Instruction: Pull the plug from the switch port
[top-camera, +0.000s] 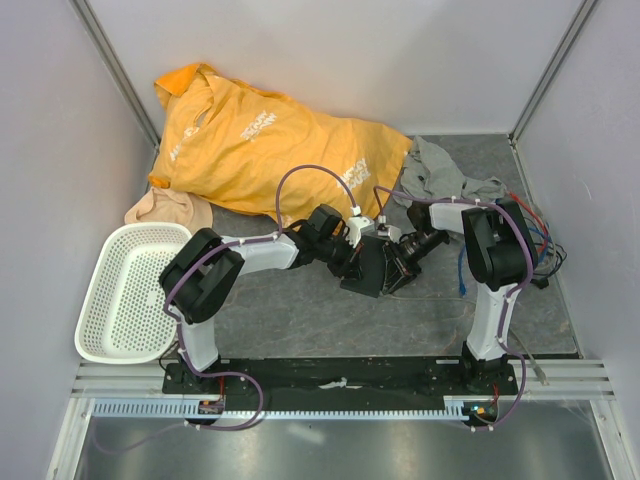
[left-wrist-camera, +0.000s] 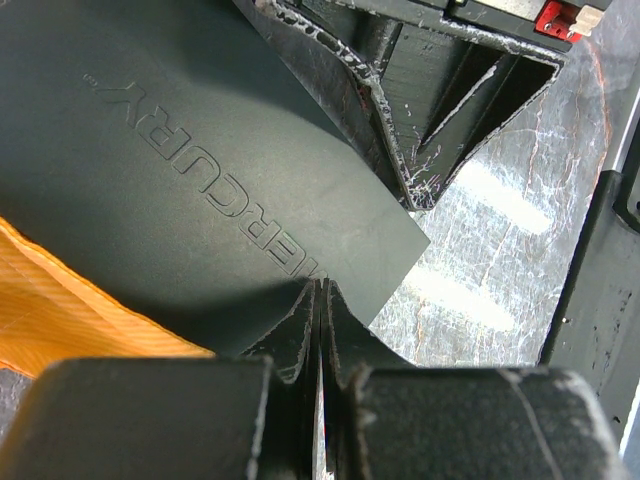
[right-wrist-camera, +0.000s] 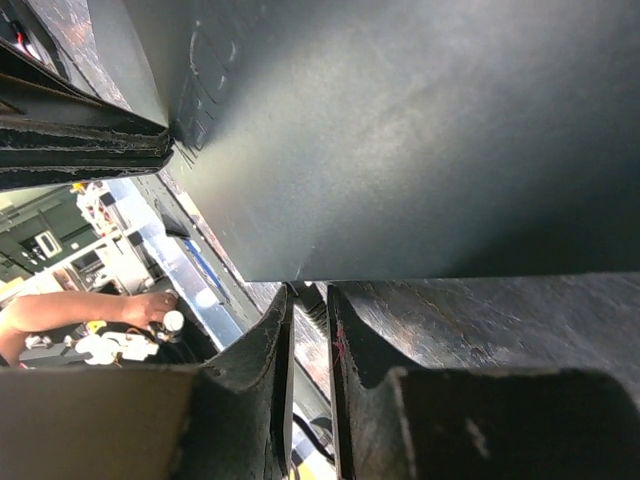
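Black box (top-camera: 372, 268) is mid bench (top-camera: 300, 320), between both claws, its port hidden. Left claw (left-wrist-camera: 320, 290) is pressed together at its edge. Right claw (right-wrist-camera: 308, 300) is nearly together; I cannot tell its grip. White basket (top-camera: 125, 295) sits left.

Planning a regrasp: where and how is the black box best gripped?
Pinch the box across its thickness near a corner, coming in edge-on from its side: it is a flat slab whose broad faces look too wide to span.
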